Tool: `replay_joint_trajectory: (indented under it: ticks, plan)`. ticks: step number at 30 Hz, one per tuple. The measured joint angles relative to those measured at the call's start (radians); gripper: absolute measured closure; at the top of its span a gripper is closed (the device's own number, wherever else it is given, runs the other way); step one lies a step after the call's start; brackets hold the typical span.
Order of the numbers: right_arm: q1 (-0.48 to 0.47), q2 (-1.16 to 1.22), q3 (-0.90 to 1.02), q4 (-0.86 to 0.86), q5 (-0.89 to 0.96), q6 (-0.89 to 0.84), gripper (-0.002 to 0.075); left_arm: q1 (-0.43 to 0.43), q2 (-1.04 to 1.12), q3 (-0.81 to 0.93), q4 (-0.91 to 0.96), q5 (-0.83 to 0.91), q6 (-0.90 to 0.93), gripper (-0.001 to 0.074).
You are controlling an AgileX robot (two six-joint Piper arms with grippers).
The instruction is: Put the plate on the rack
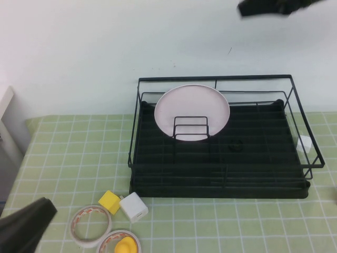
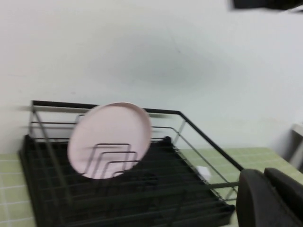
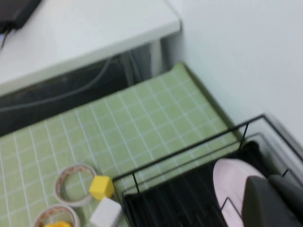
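The pale pink plate stands on edge in the back left of the black wire rack, leaning on the upright wire loops. It also shows in the left wrist view and the right wrist view. My left gripper is raised above the front left of the table, away from the rack, shut and empty. My right gripper is raised high above the rack's back right, shut and empty.
Two tape rolls, a yellow block, a white block and a small yellow thing lie in front of the rack's left corner. A small white object sits by the rack's right side. White furniture stands at the left.
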Motion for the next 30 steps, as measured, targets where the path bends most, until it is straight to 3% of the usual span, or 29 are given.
replay_joint_trajectory:
  ticks: [5, 11, 21, 30]
  plan:
    - [0.000, -0.207, 0.107, -0.005, 0.011, 0.022, 0.0718, 0.000, 0.000, 0.000, -0.006, -0.069, 0.020, 0.0736]
    - [0.000, -0.519, 0.459, 0.017, 0.005, -0.084, 0.0718, 0.000, 0.000, 0.000, -0.009, -0.098, 0.044, 0.0736]
    - [0.000, -1.092, 1.023, 0.062, -0.282, -0.228, 0.0718, 0.000, 0.000, 0.000, -0.010, -0.104, 0.046, 0.0736]
    - [0.000, -1.556, 1.326, 0.068, -0.479, -0.249, 0.0720, 0.000, 0.000, 0.000, -0.013, -0.104, 0.046, 0.0736]
